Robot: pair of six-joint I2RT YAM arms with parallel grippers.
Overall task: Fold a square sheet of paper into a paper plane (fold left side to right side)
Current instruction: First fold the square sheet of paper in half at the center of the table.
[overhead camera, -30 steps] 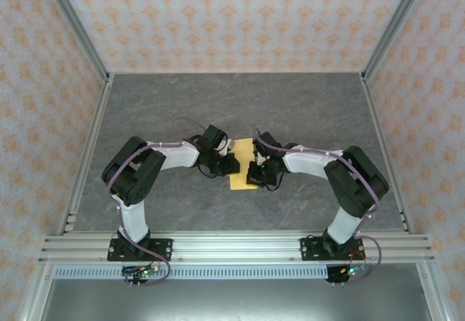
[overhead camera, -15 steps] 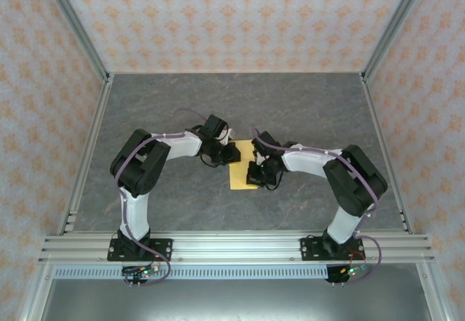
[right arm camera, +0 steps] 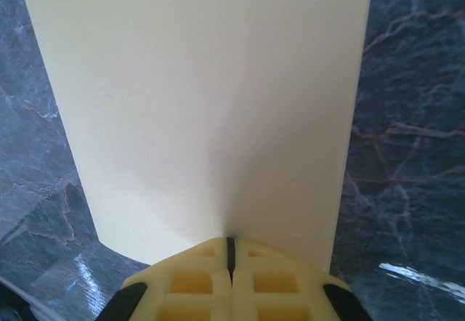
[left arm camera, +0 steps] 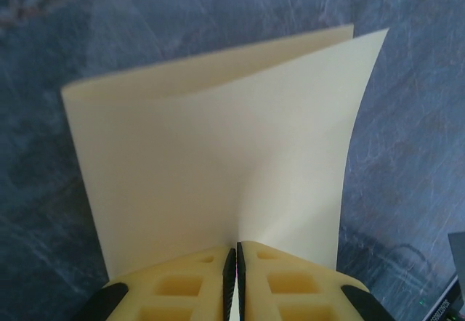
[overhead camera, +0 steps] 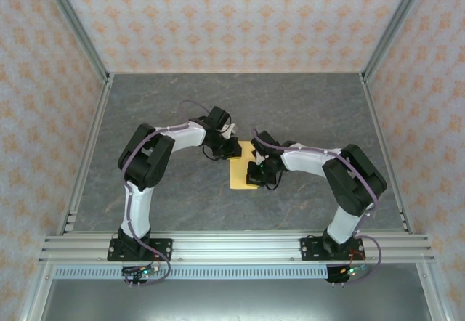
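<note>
**Folded paper pinched by the right claw and pressed by the left at mid-worktop**

The paper (overhead camera: 240, 175) lies near the middle of the worktop (overhead camera: 174, 103), a little toward 6 o'clock, as an upright yellow rectangle, taller than it is wide. It is doubled over into two layers. In the left wrist view the layers meet at the 10 o'clock corner and part toward 1 o'clock, where the upper layer's corner lifts clear of the lower one. The upper layer bows gently, with a soft shadow running up from the near edge. In the right wrist view the paper (right arm camera: 203, 96) spreads flat and unmarked toward 12 o'clock, its long sides straight and its near 7 o'clock corner slightly rounded.

The left claw (overhead camera: 232, 154) meets the paper at its 11 o'clock corner. Seen from its own wrist, the left claw (left arm camera: 234, 254) has its jaws drawn to a hairline slit, and the paper runs on beneath its fingertips, which press and slide along the sheet. The right claw (overhead camera: 252, 175) reaches in from the paper's 3 o'clock edge. Its jaws are pressed fully together, with the paper's edge ending right at the seam, pinched there.

Both arms bend inward from their bases at 6 o'clock on a metal rail (overhead camera: 232, 247). The worktop is dark grey with pale veining. Walls (overhead camera: 232, 16) with an orange motif stand around it at 9, 12 and 3 o'clock.
</note>
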